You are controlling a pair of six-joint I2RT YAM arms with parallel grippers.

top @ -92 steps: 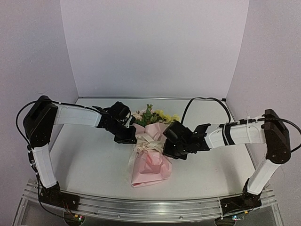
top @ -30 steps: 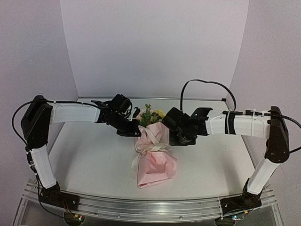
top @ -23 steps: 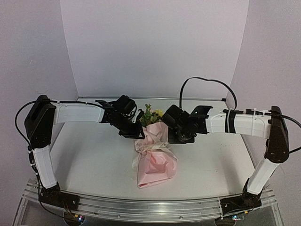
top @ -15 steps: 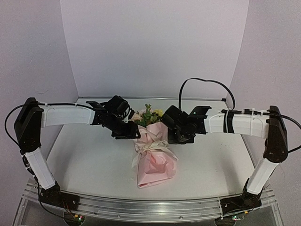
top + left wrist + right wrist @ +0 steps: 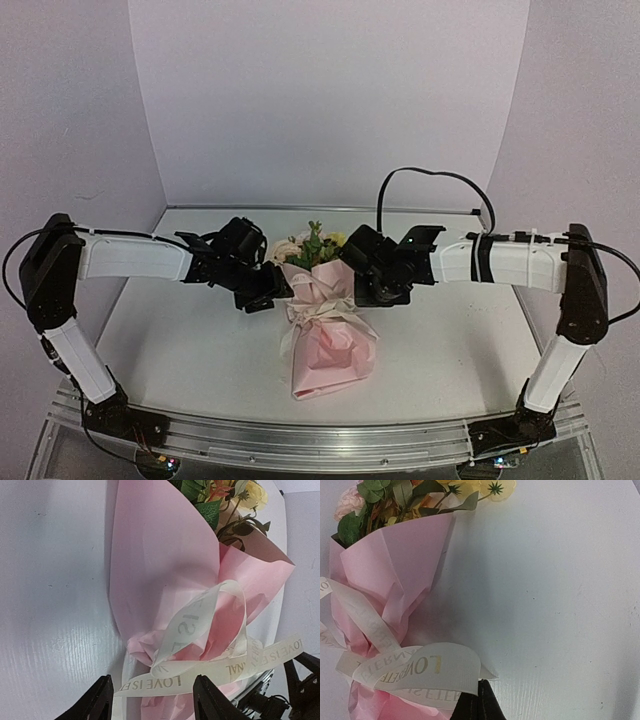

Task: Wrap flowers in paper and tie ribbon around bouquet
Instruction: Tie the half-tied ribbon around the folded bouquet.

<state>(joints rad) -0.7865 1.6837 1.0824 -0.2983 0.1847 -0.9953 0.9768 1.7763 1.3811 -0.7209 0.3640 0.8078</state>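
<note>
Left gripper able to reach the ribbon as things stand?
Likely yes: the left gripper is open and the ribbon runs right across its fingertips, with nothing between. The right gripper seems to pinch another part.

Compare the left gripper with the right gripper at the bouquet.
The left gripper is open, the ribbon lying loose before its jaws; the right gripper is shut, pinching the ribbon. The left gripper flanks the bouquet on its left side, the right gripper on its right. Both sit close beside it.

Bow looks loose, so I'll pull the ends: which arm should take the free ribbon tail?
Left. The left end effector is open, the ribbon tail crossing just ahead of it; the right end effector is shut, apparently pinching a loop.
</note>
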